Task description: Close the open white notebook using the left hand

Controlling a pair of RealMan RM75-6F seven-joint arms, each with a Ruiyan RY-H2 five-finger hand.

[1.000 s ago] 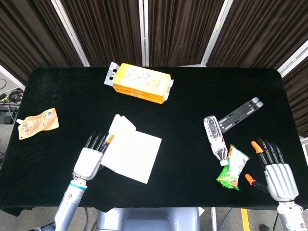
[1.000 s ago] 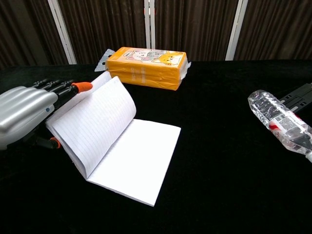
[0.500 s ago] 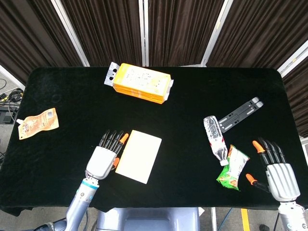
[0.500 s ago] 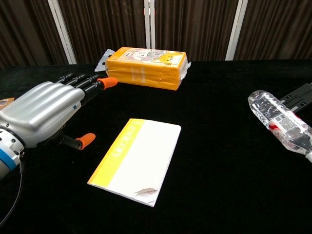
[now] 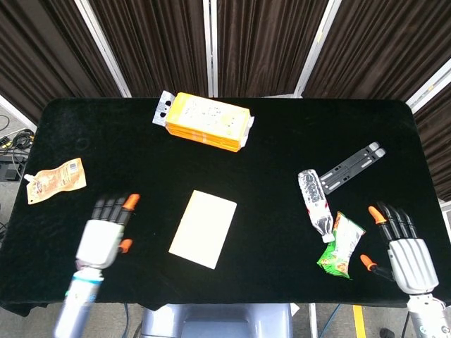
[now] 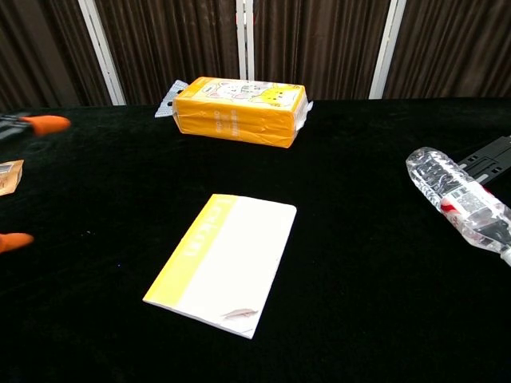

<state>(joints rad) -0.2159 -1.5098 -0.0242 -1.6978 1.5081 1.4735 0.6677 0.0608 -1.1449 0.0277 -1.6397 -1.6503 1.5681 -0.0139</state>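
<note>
The white notebook (image 5: 203, 228) (image 6: 221, 264) lies shut and flat on the black table, with a yellow strip along its spine side. My left hand (image 5: 103, 235) hovers well to the left of it, fingers spread, holding nothing. In the chest view only its orange fingertips (image 6: 44, 124) show at the left edge. My right hand (image 5: 405, 253) rests open at the front right of the table, away from the notebook.
An orange box (image 5: 205, 121) (image 6: 239, 110) stands at the back. A plastic bottle (image 5: 314, 205) (image 6: 459, 201), a green snack bag (image 5: 340, 246) and a black folding stand (image 5: 350, 166) lie on the right. An orange pouch (image 5: 55, 179) lies at the far left.
The notebook's cover went from raised to shut a second ago. Since then my left hand has drawn away to the left, clear of the notebook. The right hand stayed put.
</note>
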